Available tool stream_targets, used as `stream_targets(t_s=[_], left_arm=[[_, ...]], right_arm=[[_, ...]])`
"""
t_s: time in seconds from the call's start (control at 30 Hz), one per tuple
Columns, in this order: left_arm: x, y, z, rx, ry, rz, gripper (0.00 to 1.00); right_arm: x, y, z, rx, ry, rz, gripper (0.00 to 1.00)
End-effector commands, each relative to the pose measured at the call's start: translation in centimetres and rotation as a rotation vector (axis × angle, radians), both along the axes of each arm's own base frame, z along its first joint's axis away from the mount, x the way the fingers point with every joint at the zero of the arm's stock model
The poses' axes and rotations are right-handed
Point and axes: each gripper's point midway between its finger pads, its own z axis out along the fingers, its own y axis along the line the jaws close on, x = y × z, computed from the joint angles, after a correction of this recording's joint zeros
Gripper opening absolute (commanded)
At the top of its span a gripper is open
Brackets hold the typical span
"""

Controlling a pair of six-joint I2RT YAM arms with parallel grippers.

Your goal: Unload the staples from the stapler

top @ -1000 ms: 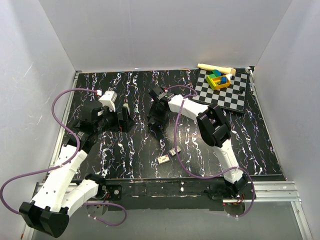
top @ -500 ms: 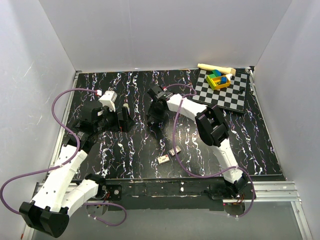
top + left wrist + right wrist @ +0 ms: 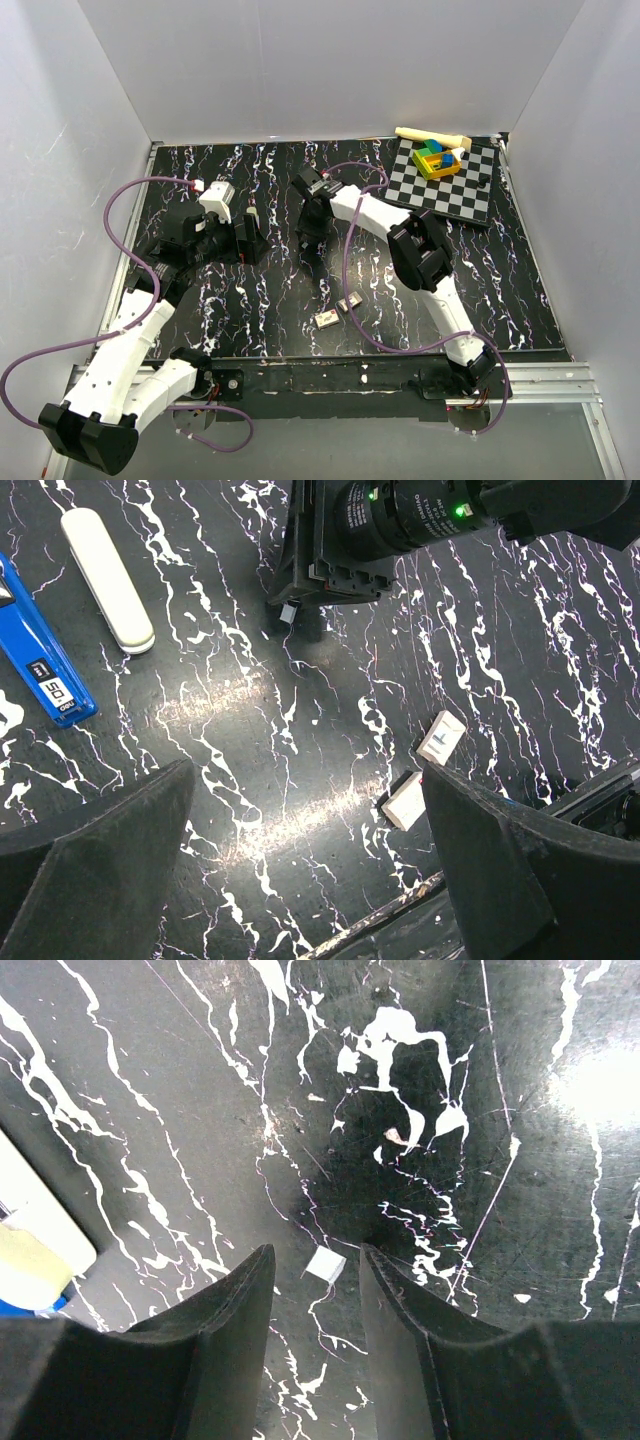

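Observation:
In the left wrist view the stapler's blue body (image 3: pixel 42 668) lies at the left edge, with a beige-white cover piece (image 3: pixel 107 578) lying apart beside it. In the right wrist view both show only at the left edge (image 3: pixel 28 1245). In the top view the left arm hides all but an end of the cover piece. A small silvery staple piece (image 3: pixel 324 1264) lies on the table between the fingertips of my right gripper (image 3: pixel 315 1252), which is open and points down at it; it also shows in the left wrist view (image 3: pixel 288 612). My left gripper (image 3: pixel 300 880) is wide open and empty above the table.
Two small white boxes (image 3: pixel 350 303) (image 3: pixel 326 320) lie near the front edge, right of my left gripper's fingers (image 3: pixel 490 860). A checkered board (image 3: pixel 450 185) with a colourful block toy (image 3: pixel 436 160) and a wooden tool (image 3: pixel 430 135) sits at the back right. White walls enclose the table.
The right arm's wrist has shifted slightly left and back. The left arm has not moved.

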Motion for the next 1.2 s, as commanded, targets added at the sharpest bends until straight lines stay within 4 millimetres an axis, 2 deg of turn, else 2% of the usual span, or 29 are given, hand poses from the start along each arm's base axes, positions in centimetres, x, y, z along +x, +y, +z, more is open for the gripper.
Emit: stream_targets(t_s=[0.0, 0.27, 0.6, 0.83, 1.17], left_arm=[[0.1, -0.3, 0.7, -0.011, -0.029, -0.019, 0.98], [-0.2, -0.2, 0.9, -0.014, -0.039, -0.019, 0.98], [-0.7, -0.2, 0.9, -0.024, -0.05, -0.026, 0.98], [-0.9, -0.4, 1.1, -0.036, -0.055, -0.037, 0.98], [-1.1, -0.6, 1.4, -0.043, -0.063, -0.044, 0.98]], right_arm=[[-1.0, -1.5, -1.6, -0.116, 0.013, 0.031, 0.48], [-1.8, -0.4, -1.6, -0.113, 0.013, 0.043, 0.49], [-2.0, -0.2, -1.9, -0.14, 0.019, 0.041, 0.47], [-2.2, -0.2, -2.0, -0.164, 0.026, 0.047, 0.37], [-2.6, -0.2, -1.9, -0.197, 0.02, 0.069, 0.32]])
